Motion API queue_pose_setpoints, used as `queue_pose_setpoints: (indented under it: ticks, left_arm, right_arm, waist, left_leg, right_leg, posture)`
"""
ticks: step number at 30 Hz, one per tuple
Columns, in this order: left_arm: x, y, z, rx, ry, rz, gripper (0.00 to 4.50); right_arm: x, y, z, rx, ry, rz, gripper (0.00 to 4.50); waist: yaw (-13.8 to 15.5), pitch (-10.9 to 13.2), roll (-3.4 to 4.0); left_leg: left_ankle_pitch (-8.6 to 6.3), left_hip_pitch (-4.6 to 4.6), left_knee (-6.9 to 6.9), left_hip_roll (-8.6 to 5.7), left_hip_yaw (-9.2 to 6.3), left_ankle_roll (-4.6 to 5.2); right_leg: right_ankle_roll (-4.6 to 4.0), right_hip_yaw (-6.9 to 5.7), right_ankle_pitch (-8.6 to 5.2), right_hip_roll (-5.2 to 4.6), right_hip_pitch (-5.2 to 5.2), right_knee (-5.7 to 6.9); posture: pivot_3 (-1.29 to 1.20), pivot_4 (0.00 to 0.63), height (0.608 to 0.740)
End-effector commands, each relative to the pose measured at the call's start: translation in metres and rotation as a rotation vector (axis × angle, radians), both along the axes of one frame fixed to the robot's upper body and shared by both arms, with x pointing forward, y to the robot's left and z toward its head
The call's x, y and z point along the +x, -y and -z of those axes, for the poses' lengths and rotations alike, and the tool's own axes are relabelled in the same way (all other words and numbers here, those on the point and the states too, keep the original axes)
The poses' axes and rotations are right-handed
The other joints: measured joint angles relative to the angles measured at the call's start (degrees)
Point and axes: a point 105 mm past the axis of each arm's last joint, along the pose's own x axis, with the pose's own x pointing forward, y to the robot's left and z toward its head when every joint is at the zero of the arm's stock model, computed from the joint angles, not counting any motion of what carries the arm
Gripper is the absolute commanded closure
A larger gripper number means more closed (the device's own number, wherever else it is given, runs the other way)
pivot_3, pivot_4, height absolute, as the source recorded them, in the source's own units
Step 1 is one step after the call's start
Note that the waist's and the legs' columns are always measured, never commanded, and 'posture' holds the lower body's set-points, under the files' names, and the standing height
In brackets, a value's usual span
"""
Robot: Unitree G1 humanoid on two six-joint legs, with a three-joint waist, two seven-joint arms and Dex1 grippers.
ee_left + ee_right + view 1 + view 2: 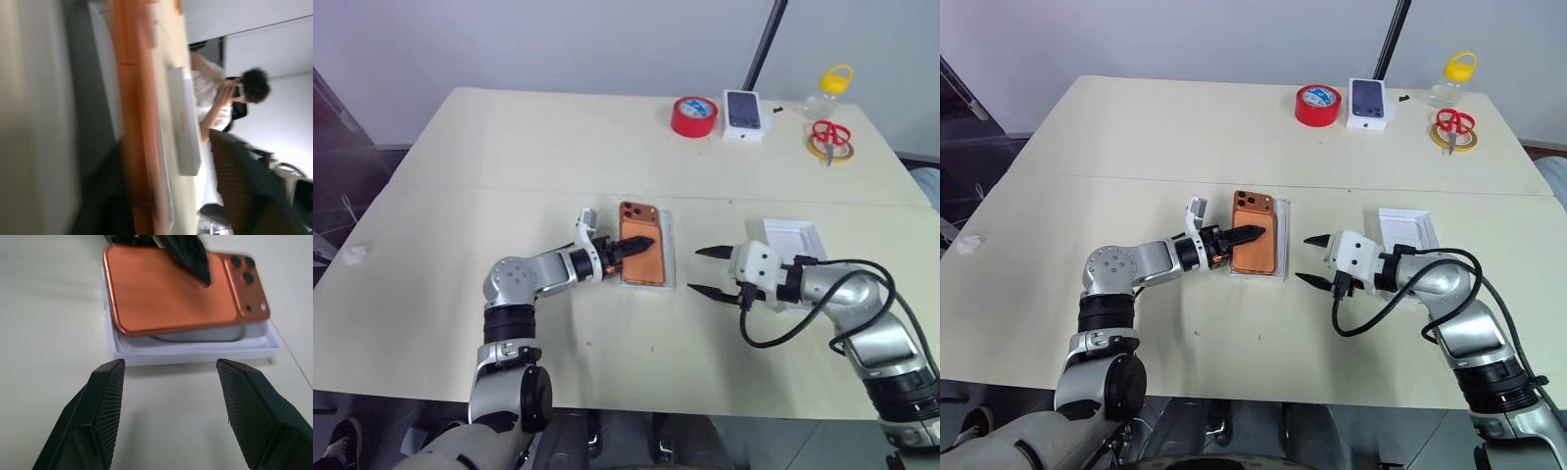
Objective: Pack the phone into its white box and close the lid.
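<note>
The copper-orange phone [646, 266] lies back up on the white box [668, 245] at the table's centre. In the right wrist view the phone [166, 298] sits tilted over the box [195, 352], with the liner showing beneath it. My left gripper [631, 250] is at the phone's left edge, open, with one black finger reaching over the phone's back. To the right of the box, my right gripper [695, 270] stands open and empty, pointing at it. The lid [788, 235] lies on the table just behind the right gripper.
At the table's far edge stand a red tape roll [694, 116], a small printed retail box [743, 113], red scissors [829, 134] on a yellow ring and a clear bottle with a yellow cap [830, 90]. A seated person [220, 98] appears in the left wrist view.
</note>
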Motion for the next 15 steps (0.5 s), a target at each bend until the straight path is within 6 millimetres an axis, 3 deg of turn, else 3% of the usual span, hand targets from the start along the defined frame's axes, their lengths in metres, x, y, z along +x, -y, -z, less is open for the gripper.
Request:
queue_pose_setpoints:
  ticks: [1, 15]
  left_arm:
    - [0.0, 0.004, -0.012, 0.046, 0.048, 0.039, 0.73]
    - [-0.003, -0.016, -0.018, 0.215, 0.087, 0.051, 0.73]
  right_arm:
    - [0.003, -0.003, -0.005, 0.01, 0.04, -0.006, 1.37]
    - [0.011, -0.017, -0.002, 0.036, 0.068, -0.009, 1.37]
  waist:
    - [-0.08, 0.0, 0.0]
    - [-0.36, 0.0, 0.0]
  left_leg:
    - [-0.01, 0.04, 0.02, 0.0, -0.01, 0.0]
    - [0.17, 0.07, -0.01, 0.04, -0.06, -0.29]
  right_leg:
    - [-0.01, -0.01, 0.0, 0.0, 0.05, 0.0]
    - [0.04, -0.05, 0.01, 0.08, 0.04, 0.09]
  posture:
    - [0.0, 0.15, 0.733]
    - [0.0, 0.15, 0.733]
